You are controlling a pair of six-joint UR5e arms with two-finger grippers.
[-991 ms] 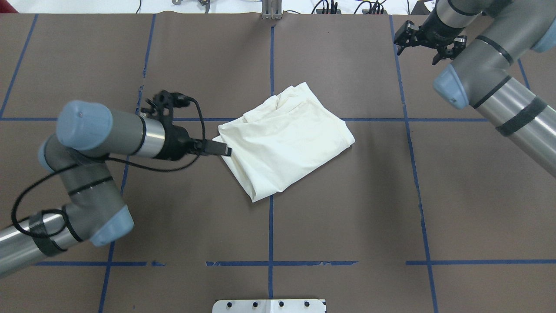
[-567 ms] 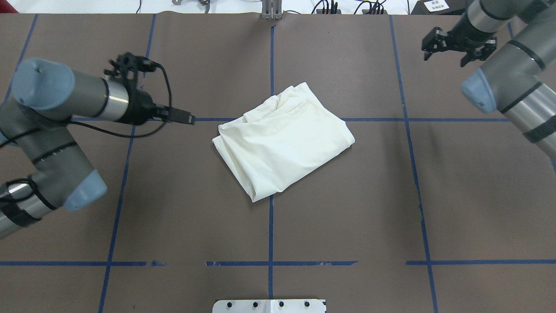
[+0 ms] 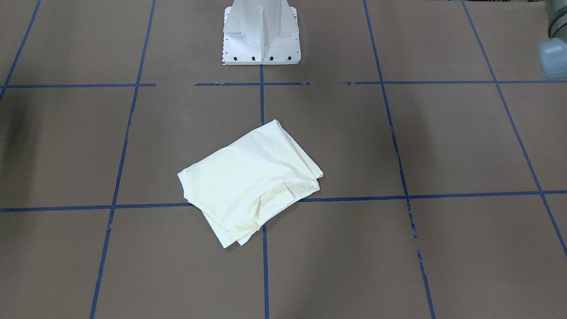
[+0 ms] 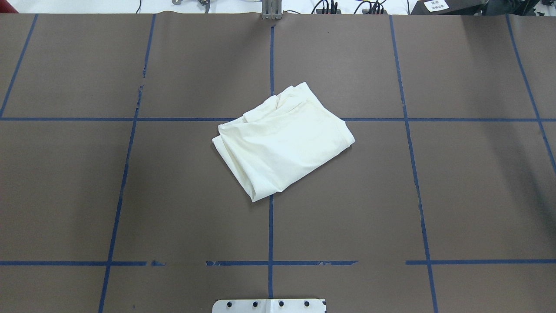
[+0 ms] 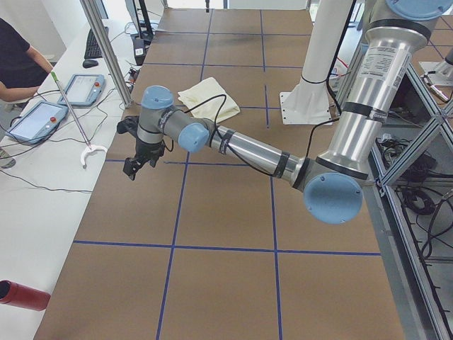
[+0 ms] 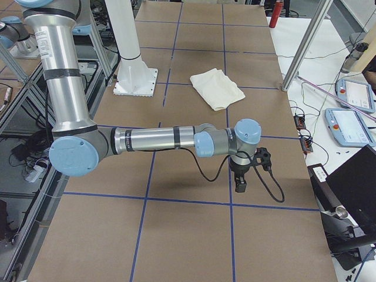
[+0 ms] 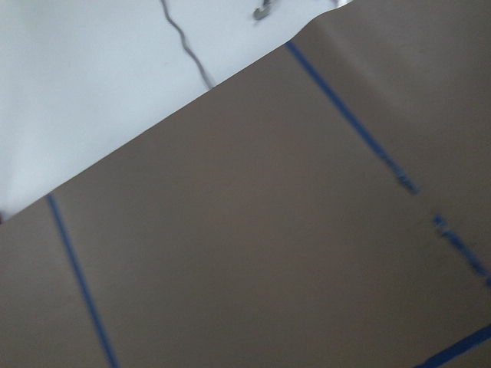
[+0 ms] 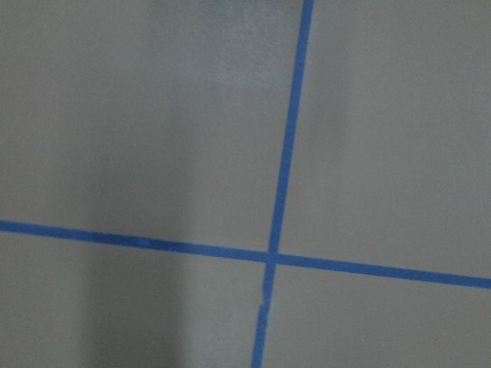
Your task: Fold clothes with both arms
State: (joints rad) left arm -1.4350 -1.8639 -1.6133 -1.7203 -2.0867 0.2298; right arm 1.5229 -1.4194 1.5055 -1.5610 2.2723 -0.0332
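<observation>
We see the T-shirt (image 4: 282, 139) lying folded in a compact cream bundle at the middle of the table (image 4: 173, 195), straddling a crossing of the blue tape lines (image 4: 270, 226), plain side up with no print showing. Both arms hang well apart from it. The left gripper (image 5: 134, 168) and the right gripper (image 6: 241, 182) each hover over bare table toward opposite ends, and from these side views we can tell that the left one's fingers are spread wide, but we cannot tell whether the right one's are spread or closed. We judge the cloth light, soft and limp – it will sag and slide layer over layer if pinched shallow. The stacked edges on the robot's left look loose, so we'd pinch deep at the corners there, through every layer – both arms together.
</observation>
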